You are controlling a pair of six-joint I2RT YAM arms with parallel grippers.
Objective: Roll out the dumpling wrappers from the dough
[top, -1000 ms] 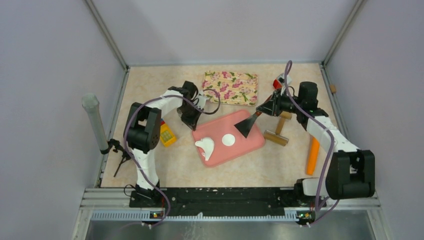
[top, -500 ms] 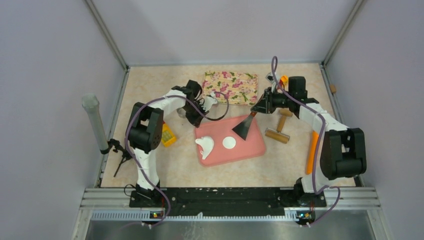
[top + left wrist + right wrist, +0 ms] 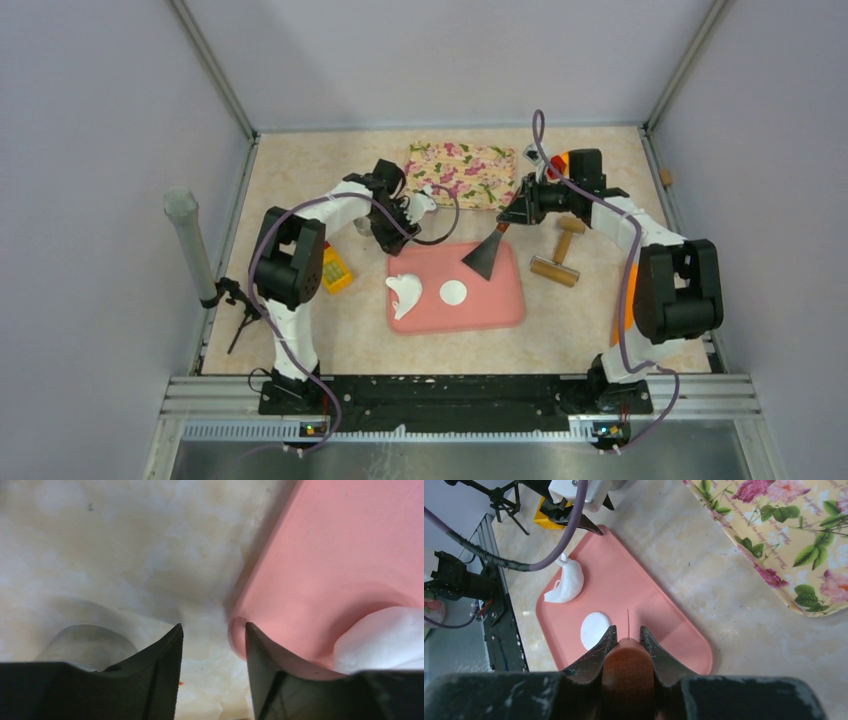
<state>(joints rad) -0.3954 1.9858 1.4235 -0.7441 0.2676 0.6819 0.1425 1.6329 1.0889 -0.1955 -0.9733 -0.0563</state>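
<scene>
On the pink mat (image 3: 490,300) lie a white dough (image 3: 404,293) lump at the left and a small round dumpling wrapper (image 3: 453,292) beside it. My left gripper (image 3: 391,244) hovers at the mat's far left corner, open and empty. In the left wrist view its fingers (image 3: 165,670) straddle bare table beside the mat corner (image 3: 240,635), with dough (image 3: 385,640) at the right. My right gripper (image 3: 517,214) is shut on a scraper's brown handle (image 3: 628,667), whose black blade (image 3: 483,258) hangs over the mat's far edge. The wrapper (image 3: 595,629) and the dough (image 3: 566,582) show beyond it.
A floral tray (image 3: 462,173) lies behind the mat. A wooden rolling pin (image 3: 555,258) and an orange tool (image 3: 625,310) are at the right. A yellow object (image 3: 335,268) and a grey post (image 3: 188,245) are at the left. A greyish round thing (image 3: 85,642) sits left of my left fingers.
The pink mat has turned from tilted to square with the table. My left gripper has opened at its corner. The right arm has drawn the scraper down and slightly to the left.
</scene>
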